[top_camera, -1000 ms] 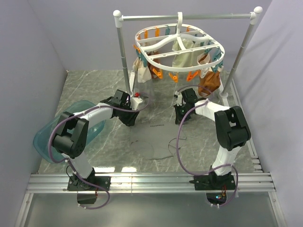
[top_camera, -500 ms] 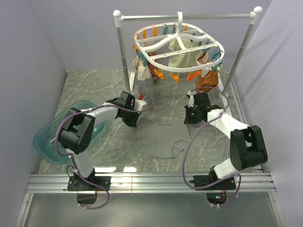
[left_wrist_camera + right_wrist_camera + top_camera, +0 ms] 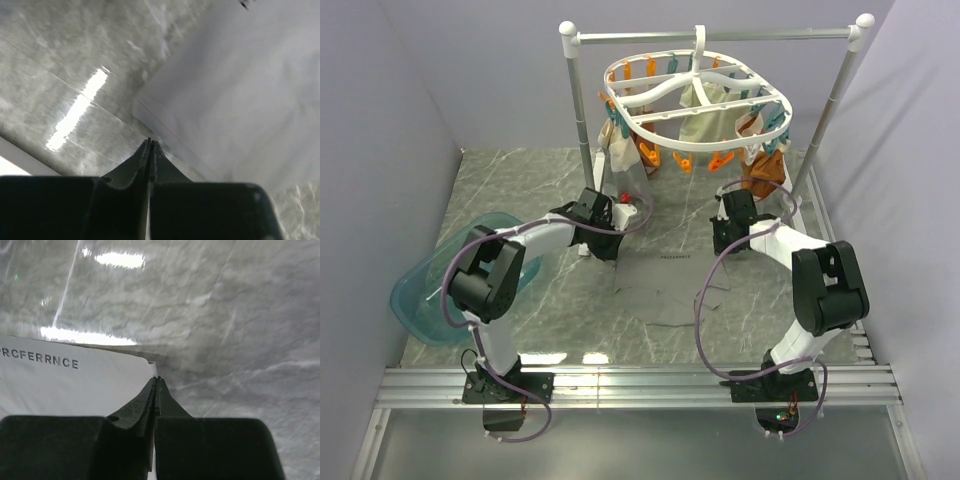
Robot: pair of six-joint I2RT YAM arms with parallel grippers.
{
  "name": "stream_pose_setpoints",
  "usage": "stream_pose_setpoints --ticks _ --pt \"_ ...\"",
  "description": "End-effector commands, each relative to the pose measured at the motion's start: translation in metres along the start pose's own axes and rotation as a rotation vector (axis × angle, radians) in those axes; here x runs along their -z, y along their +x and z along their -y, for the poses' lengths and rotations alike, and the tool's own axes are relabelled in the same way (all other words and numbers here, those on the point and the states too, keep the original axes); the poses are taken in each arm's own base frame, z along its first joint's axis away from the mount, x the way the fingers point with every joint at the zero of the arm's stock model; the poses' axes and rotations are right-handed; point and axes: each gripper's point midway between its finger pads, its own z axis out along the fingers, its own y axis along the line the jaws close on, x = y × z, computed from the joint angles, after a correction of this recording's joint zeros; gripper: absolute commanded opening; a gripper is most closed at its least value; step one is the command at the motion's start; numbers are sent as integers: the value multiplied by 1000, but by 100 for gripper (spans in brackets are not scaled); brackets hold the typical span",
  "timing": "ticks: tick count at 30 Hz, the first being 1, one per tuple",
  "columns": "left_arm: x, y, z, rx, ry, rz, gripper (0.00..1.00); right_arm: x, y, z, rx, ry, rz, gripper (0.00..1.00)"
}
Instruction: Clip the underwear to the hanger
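The grey underwear (image 3: 670, 285) hangs spread between my two grippers, low over the marble table (image 3: 520, 190), with dark lettering along its top edge. My left gripper (image 3: 611, 250) is shut on its left corner; in the left wrist view the jaws (image 3: 150, 142) pinch the edge of the underwear (image 3: 240, 90). My right gripper (image 3: 723, 243) is shut on the right corner; the right wrist view shows the jaws (image 3: 156, 379) nipping the lettered corner of the underwear (image 3: 60, 385). The white oval hanger (image 3: 692, 75), with orange and teal pegs, hangs behind and above both grippers.
The hanger hooks onto a white rail stand (image 3: 720, 35) with ball-capped posts. Cream cloths (image 3: 705, 120) and a brown-orange garment (image 3: 760, 170) are pegged to the hanger. A teal basin (image 3: 425, 290) sits at the table's left edge. Purple walls close in both sides.
My left gripper closed on the underwear's left corner. Both grippers moved a little to the right, keeping the underwear spread between them. The right arm swung outward, then back.
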Motion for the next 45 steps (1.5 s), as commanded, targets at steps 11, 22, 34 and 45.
stream_pose_setpoints --ticks 11,22,34,45 --pt "45 5 92 -330 218 72 29 -11 -37 0 -21 -14 -11 2" --pt "78 25 126 -427 294 123 72 58 -12 -43 37 -280 64 55" --pt "172 10 152 -481 213 448 99 129 38 -76 86 -497 79 61" --pt "268 -99 108 133 -104 747 92 255 -11 -54 218 -324 684 83"
